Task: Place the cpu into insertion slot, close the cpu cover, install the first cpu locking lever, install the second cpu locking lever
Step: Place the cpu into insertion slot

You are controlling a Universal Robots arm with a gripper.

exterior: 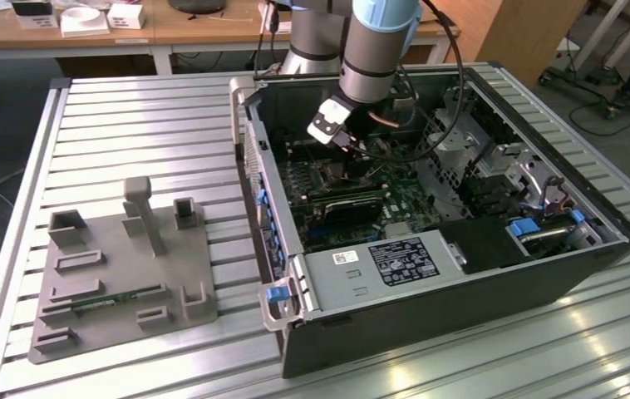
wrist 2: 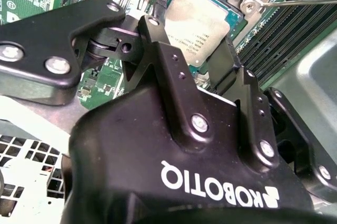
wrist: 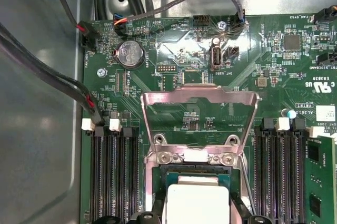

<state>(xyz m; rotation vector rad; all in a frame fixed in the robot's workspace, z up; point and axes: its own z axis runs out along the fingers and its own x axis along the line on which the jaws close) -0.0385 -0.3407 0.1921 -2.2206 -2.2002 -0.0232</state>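
Main risk: the cpu (wrist 2: 202,21) could be seated skewed or offset in the insertion slot (wrist: 196,169) if it was released before its edges were squared to the socket rim. Contacts underneath could then be bent, a judgement only. Notch orientation cannot be checked here.

The cpu cover (wrist: 200,97) is seen flipped up, clear of the socket, and one locking lever (wrist 2: 300,1) is swung aside, so no obstruction is expected there.

The gripper (wrist 2: 194,42) is deep in the computer case (exterior: 460,316) on the worktop (exterior: 126,141). The jaws appear open around two opposite cpu edges. The chip lies flat between them, in the slot, with memory slots (wrist: 113,176) on either side. Full seating cannot be told.
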